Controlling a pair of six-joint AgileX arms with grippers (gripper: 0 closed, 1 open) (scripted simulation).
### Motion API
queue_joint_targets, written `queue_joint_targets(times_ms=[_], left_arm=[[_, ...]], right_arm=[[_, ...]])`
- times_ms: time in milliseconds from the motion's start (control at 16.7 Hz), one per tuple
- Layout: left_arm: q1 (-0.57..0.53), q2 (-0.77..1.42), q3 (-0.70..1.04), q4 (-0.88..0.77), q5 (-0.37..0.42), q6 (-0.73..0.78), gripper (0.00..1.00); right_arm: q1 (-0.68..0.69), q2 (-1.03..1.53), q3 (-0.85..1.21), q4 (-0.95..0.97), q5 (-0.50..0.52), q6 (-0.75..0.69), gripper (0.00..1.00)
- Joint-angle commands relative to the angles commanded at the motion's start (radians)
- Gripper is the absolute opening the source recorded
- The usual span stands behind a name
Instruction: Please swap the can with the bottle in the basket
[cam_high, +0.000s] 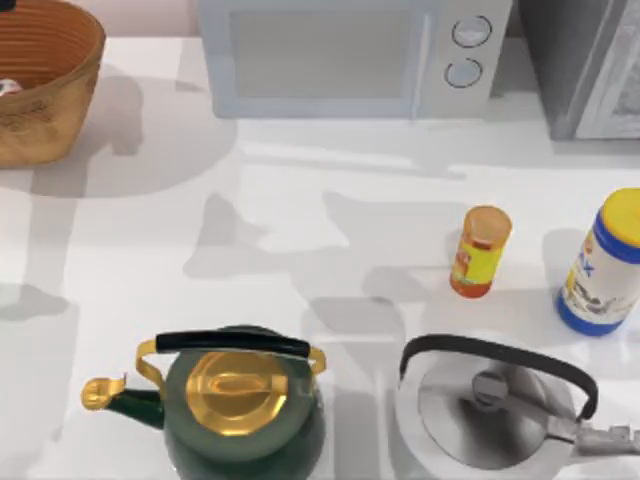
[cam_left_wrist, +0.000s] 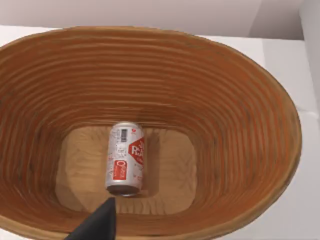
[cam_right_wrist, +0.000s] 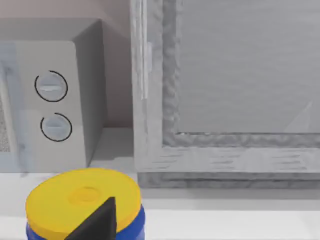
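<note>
Can (cam_left_wrist: 126, 159) lying on its side on basket (cam_left_wrist: 240, 150) floor, long axis running away from left gripper (cam_left_wrist: 97, 225) just above; finger spread perhaps open, cannot tell.

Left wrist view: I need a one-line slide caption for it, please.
Can lying on its side on the floor of the wicker basket, seen from above, with a dark fingertip of the left gripper at the frame's edge.

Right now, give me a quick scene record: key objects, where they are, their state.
can: lying on its side on the floor of the basket
basket location: table's far left corner
orange bottle: upright on the table, right of centre
blue container with yellow lid: upright, far right
green kettle: front, left of centre
silver kettle: front right
microwave: along the back
</note>
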Motion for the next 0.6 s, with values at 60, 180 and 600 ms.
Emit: queue_joint_targets(times_ms=[60, 180, 600], left_arm=[[0.006, 0.092, 0.106, -0.031, 0.003, 0.011, 1.00], [0.020, 0.258, 0.301, -0.100, 0.008, 0.034, 1.00], [0.063, 0.705, 0.778, -0.380, 0.023, 0.112, 1.00]], right_arm=[[0.000, 0.000, 0.000, 0.000, 0.000, 0.000, 1.00], [0.000, 0.000, 0.000, 0.000, 0.000, 0.000, 1.00], [0.000, 0.000, 0.000, 0.000, 0.000, 0.000, 1.00]])
